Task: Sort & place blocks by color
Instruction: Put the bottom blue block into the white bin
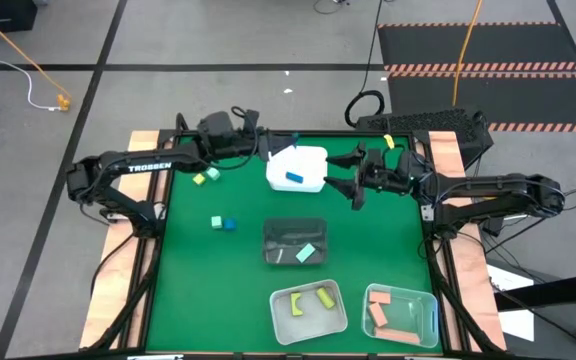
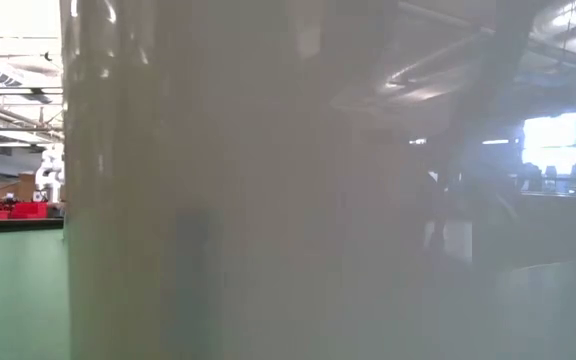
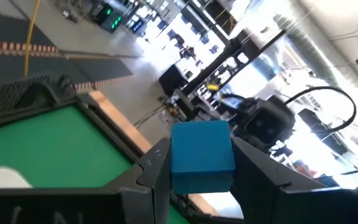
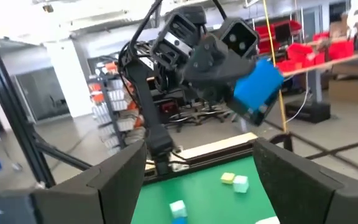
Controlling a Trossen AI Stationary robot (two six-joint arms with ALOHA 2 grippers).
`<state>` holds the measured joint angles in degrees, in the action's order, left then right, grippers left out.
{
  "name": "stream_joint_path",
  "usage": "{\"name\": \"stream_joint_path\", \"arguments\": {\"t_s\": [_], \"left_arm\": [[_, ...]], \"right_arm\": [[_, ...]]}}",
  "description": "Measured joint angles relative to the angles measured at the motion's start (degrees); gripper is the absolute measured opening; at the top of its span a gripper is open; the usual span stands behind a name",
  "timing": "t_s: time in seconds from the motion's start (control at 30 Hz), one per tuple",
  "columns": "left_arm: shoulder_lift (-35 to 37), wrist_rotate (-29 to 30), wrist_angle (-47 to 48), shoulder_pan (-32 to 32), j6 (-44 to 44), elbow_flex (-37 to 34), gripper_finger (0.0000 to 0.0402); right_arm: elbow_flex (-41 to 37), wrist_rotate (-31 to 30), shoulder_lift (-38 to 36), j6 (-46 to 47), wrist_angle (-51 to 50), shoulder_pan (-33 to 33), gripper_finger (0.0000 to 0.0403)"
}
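Our left hand (image 3: 194, 165) grips a small blue plastic cube (image 3: 201, 155) above the white tub (image 1: 298, 168) at the worktop's far side; we should centre it before releasing. Our right hand (image 4: 197, 168) waits open nearby.

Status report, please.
Left gripper shut on blue block, near white tub. Right gripper open, empty, beside it. Nothing blocking.

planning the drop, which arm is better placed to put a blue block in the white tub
Left, probably. Its tool is shut on a blue block near the white tub, which holds a blue bar. The right tool beside the tub is open and empty.
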<state>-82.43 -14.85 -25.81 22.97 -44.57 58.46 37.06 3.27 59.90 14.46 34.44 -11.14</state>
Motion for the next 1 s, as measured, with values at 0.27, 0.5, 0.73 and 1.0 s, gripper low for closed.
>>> {"name": "stream_joint_path", "arguments": {"t_s": [0.27, 0.5, 0.73, 1.0], "left_arm": [[-0.9, 0.0, -1.7, 0.4, -3.9, 0.0, 0.0146], [-2.4, 3.5, -3.6, 0.0, -6.2, -0.1, 0.0134], [-2.8, 4.1, -7.3, 0.2, -7.7, 0.0, 0.0134], [-2.8, 4.4, -7.0, 0.2, -8.3, 0.0, 0.0138]], "right_arm": [[0.0, -0.5, 0.0, 6.0, 5.0, -0.1, 0.0286], [0.0, -2.6, 0.0, 10.3, 12.5, -0.1, 0.0286], [0.0, -28.0, 0.0, 7.1, 9.5, 0.0, 0.0286], [0.0, -30.7, 0.0, 13.4, 11.4, -0.2, 0.0286]]}}
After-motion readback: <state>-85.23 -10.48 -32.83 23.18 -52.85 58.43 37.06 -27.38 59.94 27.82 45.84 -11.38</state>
